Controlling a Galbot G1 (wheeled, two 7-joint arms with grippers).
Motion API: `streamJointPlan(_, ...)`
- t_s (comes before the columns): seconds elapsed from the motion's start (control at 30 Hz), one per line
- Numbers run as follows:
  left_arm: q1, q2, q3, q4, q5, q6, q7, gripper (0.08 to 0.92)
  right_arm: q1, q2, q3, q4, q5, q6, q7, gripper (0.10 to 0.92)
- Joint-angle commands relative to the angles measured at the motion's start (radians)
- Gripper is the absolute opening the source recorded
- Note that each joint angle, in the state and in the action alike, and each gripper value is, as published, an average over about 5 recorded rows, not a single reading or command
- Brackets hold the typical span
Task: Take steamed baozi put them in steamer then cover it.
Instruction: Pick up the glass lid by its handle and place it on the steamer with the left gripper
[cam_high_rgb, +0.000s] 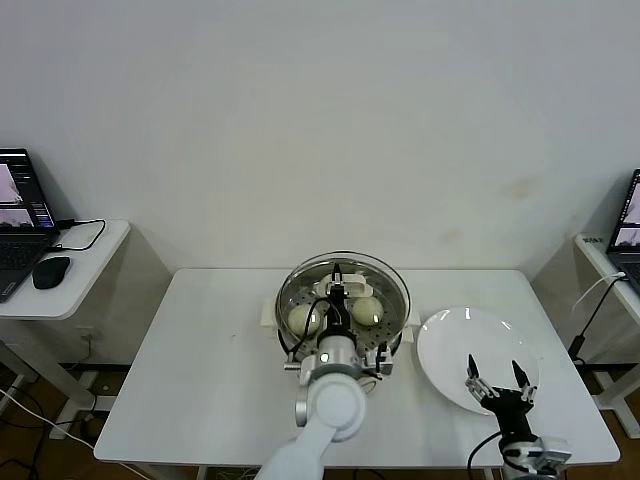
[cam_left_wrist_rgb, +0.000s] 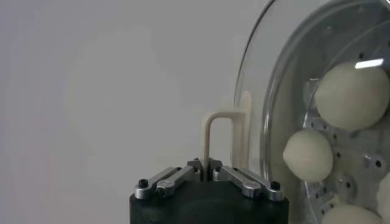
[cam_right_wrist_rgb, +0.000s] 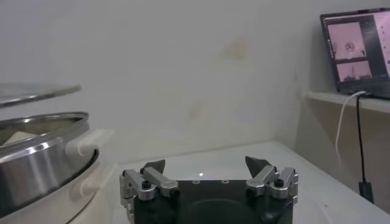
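Left gripper (cam_left_wrist_rgb: 206, 168) is clamped tight on the cream-white handle (cam_left_wrist_rgb: 220, 139) of the cover (cam_left_wrist_rgb: 262, 91). Through the clear glass, steamed baozi (cam_left_wrist_rgb: 308, 155) sit on the perforated floor of the steamer (cam_left_wrist_rgb: 365, 164).

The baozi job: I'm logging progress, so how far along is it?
Done: the baozi lie in the steamer, and the white plate is empty. In hand: the left tool is shut on the handle of the glass cover, which the right wrist view shows raised above the steamer's rim. Left: seating the cover and letting go. The right tool waits open over the plate.
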Motion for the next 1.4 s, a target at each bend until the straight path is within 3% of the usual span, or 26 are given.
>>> streamJointPlan(0.03, -0.008, -0.003, -0.008, 0.045, -0.004, 0.001, -0.023, 0.138, 0.002, 0.001, 0.0, -0.002, -0.003, 0.001, -0.001, 0.823)
streamJointPlan(1.4, 0.0, -0.004, -0.02, 0.062, -0.053, -0.001, -0.046, 0.138, 0.014, 0.006, -0.005, -0.017, -0.015, 0.006, -0.005, 0.823)
